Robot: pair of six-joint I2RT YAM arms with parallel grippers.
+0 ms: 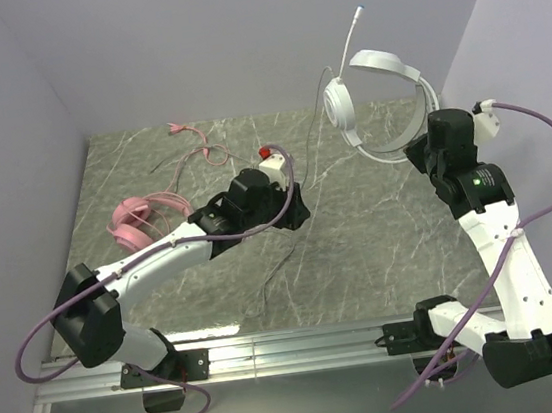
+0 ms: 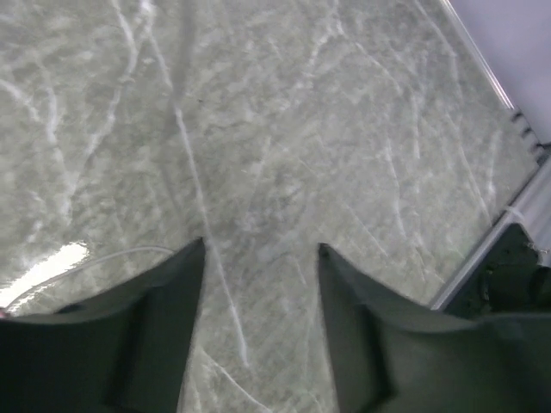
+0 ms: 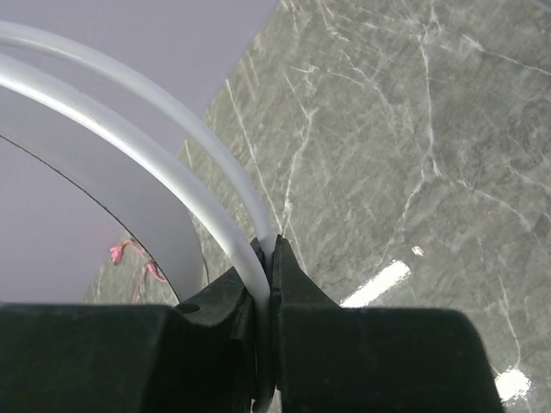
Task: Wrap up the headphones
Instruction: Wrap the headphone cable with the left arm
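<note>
White-grey headset (image 1: pixel 384 102) is up off the surface (image 1: pixel 391 243), far right, hanging in the air near the back wall. Its headband (image 3: pixel 129 146) is pinched in my right end effector (image 3: pixel 269 258), jaws closed tight on the thin white band. One ear cup (image 1: pixel 342 108) faces left, with the boom mic (image 1: pixel 351 36) sticking up above it.

Key relation: the thin cord (image 1: pixel 285 263) drops from that cup and runs diagonally down-left across the surface toward the near edge. Its long axis goes from far right to near centre. It passes right by my left end effector (image 2: pixel 261 258), which sits mid-surface, jaws parted about halfway and holding nothing.

In the left wrist view a pale strand of the cord (image 2: pixel 112 255) lies just left of the left finger and not between the jaws; only bare marble shows in the gap. My judgement is that the left arm is the nearer one for the cord. It would need to shift left to get the strand between the jaws before any winding round the held headset.

Pink headset (image 1: pixel 137 222) lies flat on the surface, far left beside the left arm, well apart from the white one. The pink cord (image 1: pixel 204 155) trails loose toward the back edge. Neither headset is wrapped yet.
</note>
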